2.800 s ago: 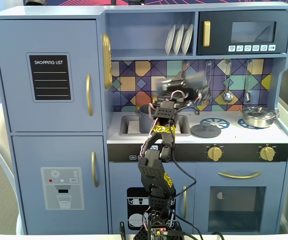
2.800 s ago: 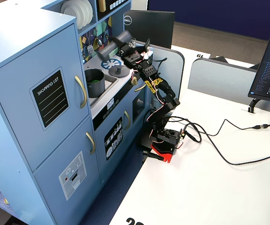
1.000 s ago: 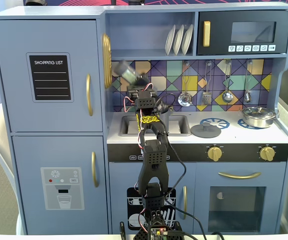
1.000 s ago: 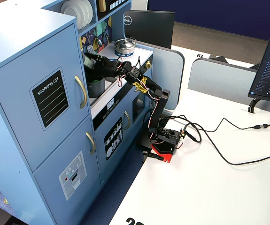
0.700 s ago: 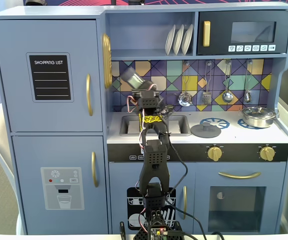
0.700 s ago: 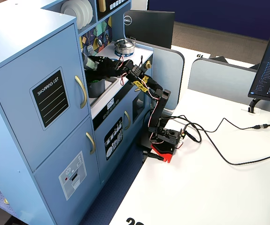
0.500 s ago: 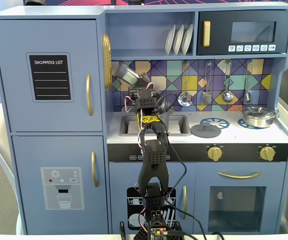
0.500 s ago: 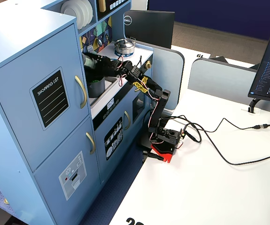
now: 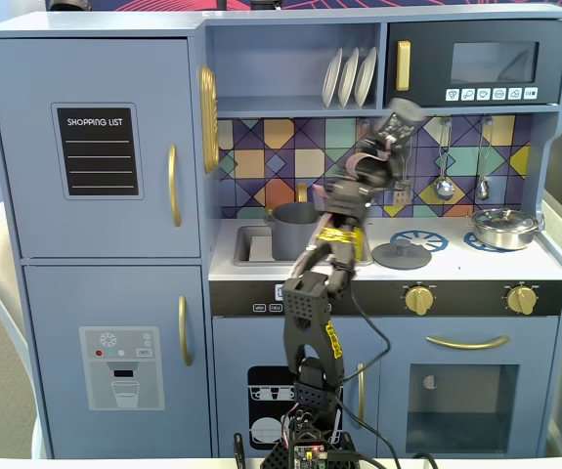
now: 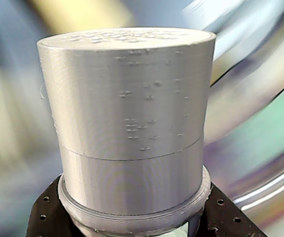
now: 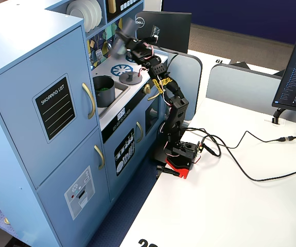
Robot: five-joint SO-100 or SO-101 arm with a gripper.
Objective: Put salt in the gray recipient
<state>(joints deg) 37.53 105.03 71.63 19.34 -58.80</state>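
The gripper (image 9: 390, 140) is clamped on the salt (image 9: 399, 122), holding the shaker aloft and tilted, its cap toward 1 o'clock in a fixed view, in front of the tiled backsplash (image 9: 281, 147). In the wrist view the salt (image 10: 132, 123) fills the frame, its pale cap uppermost and its base seated between the black jaw plates; the background is smeared, which suggests motion. In another fixed view the salt (image 11: 121, 37) appears blurred above the stovetop.

The gray recipient (image 9: 295, 230) stands in the sink, at about 7 o'clock from the shaker and well apart from it; another fixed view shows it (image 11: 104, 90) open, with something green inside. The flat lid (image 9: 402, 255) lies on the left burner, and the steel pan (image 9: 503, 228) sits at the counter's 3 o'clock end.

Progress, as judged: the shaker is grasped and lifted; carrying it over the pot and tipping it cap-down remain. Nothing shows salt in the pot.

Legible writing: "SHOPPING LIST" on the fridge door's black panel (image 9: 98, 151), read in both fixed views, and "DELL" on the back of a monitor (image 11: 140, 23). The dishwasher label and oven-front icons are too small to read.
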